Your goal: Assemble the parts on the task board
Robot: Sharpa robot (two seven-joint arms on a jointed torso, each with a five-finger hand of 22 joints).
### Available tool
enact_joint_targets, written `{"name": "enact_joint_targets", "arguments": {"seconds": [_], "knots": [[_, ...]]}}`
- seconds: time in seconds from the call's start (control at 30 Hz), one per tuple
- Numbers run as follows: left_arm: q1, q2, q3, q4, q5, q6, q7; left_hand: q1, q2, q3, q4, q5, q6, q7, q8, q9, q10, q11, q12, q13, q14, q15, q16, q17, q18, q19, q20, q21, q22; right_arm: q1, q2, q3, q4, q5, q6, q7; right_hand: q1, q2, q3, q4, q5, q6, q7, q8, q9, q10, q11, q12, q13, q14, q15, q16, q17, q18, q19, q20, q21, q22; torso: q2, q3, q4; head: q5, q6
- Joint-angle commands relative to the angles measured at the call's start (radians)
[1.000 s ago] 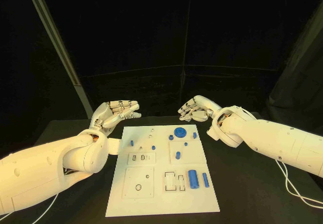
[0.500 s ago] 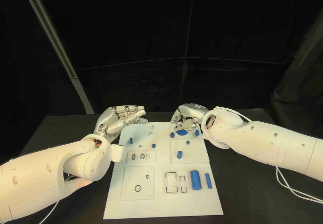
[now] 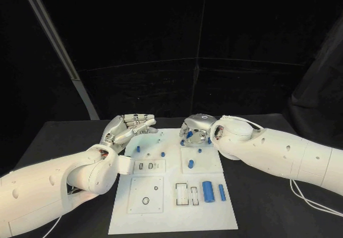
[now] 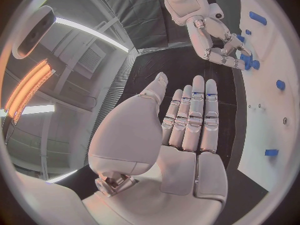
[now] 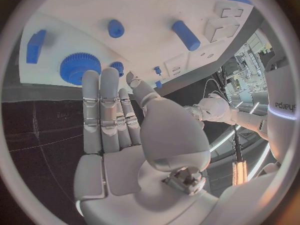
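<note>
Mirrored lettering, seemingly "sharpa", stands on the white arm point(image 5: 282, 116); nothing else legible.

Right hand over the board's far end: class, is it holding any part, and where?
Nothing is held. The right hand hovers with fingers straight, just short of the blue gear; the left hand is empty too.

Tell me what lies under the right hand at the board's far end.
The right hand hangs over the task board. Its own wrist view shows a blue gear just past its fingertips. Whether they touch it is hidden.
</note>
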Motion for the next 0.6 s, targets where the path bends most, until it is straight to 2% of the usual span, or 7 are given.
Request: {"name": "enact_joint_targets", "arguments": {"seconds": [0.03,0.27,0.37,0.5,0.6], "knots": [[0.001,0.001,0.001,0.002,-0.008,0.02,-0.002,-0.003,0.007,0.002,-0.007,0.001,0.005,0.002,-0.004,-0.002,0.002,0.001,-0.005,-0.001,0.003,0.003,-0.007,0.001,0.012,0.005,0.0,-0.003,-0.002,0.003,0.004,0.001,0.002,-0.047,0.046,-0.018,-0.011,-0.004,0.009,-0.001,-0.006,-0.013,0.001,-0.002,-0.002,-0.014,0.002,-0.004,0.0,0.014,0.002,0.013,0.006,0.002,0.004,0.004,0.012,0.009,0.001,0.0001,-0.0003,0.007,0.0],[0.001,-0.005,0.001,0.008,-0.008,0.022,-0.005,-0.004,0.008,0.001,-0.007,0.001,0.004,0.003,-0.005,-0.002,0.002,0.002,-0.007,-0.002,0.003,0.004,-0.007,0.002,0.012,0.005,0.0,-0.003,-0.002,0.003,0.012,0.001,-0.002,-0.063,0.055,-0.024,-0.007,0.005,0.028,0.0,-0.016,-0.012,0.0,-0.001,-0.001,-0.015,0.003,-0.002,0.0,0.009,0.003,0.031,0.017,-0.001,0.007,0.006,0.039,0.04,0.004,-0.001,-0.0002,0.007,-0.002],[0.001,-0.006,0.001,0.01,-0.008,0.023,-0.006,-0.004,0.009,0.001,-0.008,0.001,0.004,0.003,-0.007,-0.002,0.001,0.002,-0.009,-0.002,0.003,0.004,-0.009,0.002,0.012,0.005,0.0,-0.004,-0.003,0.003,0.018,0.001,-0.011,-0.063,0.058,-0.02,-0.003,0.014,0.051,0.0,-0.039,-0.01,0.0,-0.001,-0.001,-0.014,0.003,-0.002,0.0,0.006,0.003,0.055,0.036,-0.004,0.011,0.006,0.062,0.067,0.007,-0.0012,0.0008,0.005,-0.005],[0.001,-0.008,0.001,0.012,-0.008,0.025,-0.008,-0.005,0.01,0.001,-0.009,0.001,0.003,0.004,-0.008,-0.002,0.001,0.003,-0.011,-0.002,0.003,0.004,-0.011,0.002,0.012,0.005,0.001,-0.005,-0.003,0.003,0.023,0.001,-0.02,-0.059,0.065,-0.016,-0.005,0.02,0.068,0.001,-0.048,-0.007,-0.001,0.0,-0.001,-0.011,0.002,-0.002,0.0,0.005,0.003,0.074,0.054,-0.006,0.014,0.007,0.078,0.084,0.006,-0.0014,0.0004,0.003,-0.01],[0.001,-0.011,0.001,0.015,-0.008,0.026,-0.009,-0.005,0.011,0.001,-0.01,0.001,0.003,0.004,-0.009,-0.003,0.0,0.003,-0.012,-0.002,0.003,0.005,-0.011,0.002,0.012,0.005,0.001,-0.005,-0.004,0.003,0.025,0.001,-0.024,-0.057,0.073,-0.017,-0.008,0.022,0.083,0.003,-0.052,-0.003,-0.003,0.0,0.0,-0.007,0.001,-0.002,0.0,0.005,0.002,0.098,0.077,-0.009,0.019,0.006,0.096,0.108,0.009,-0.0014,0.0,0.003,-0.008]]}}
